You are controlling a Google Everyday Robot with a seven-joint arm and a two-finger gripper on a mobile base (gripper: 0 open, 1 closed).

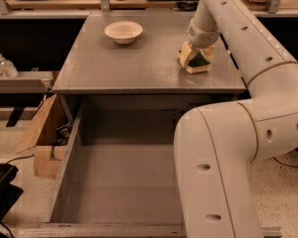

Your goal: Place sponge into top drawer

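The sponge (199, 61), dark green on top with a pale yellow body, sits on the right part of the grey cabinet top (139, 63). My gripper (196, 57) reaches down onto it from above, its yellowish foam pads (185, 53) pressed against the sponge's sides, which still rests on the surface. The top drawer (119, 182) is pulled open below the cabinet front; it is a wide shallow grey box with nothing in it. My arm hides its right part.
A white bowl (123, 31) stands at the back left of the cabinet top. My bulky white arm (223, 172) fills the right foreground. A cardboard box (39, 143) lies on the floor left of the drawer. Small bottles (2, 66) stand on a left shelf.
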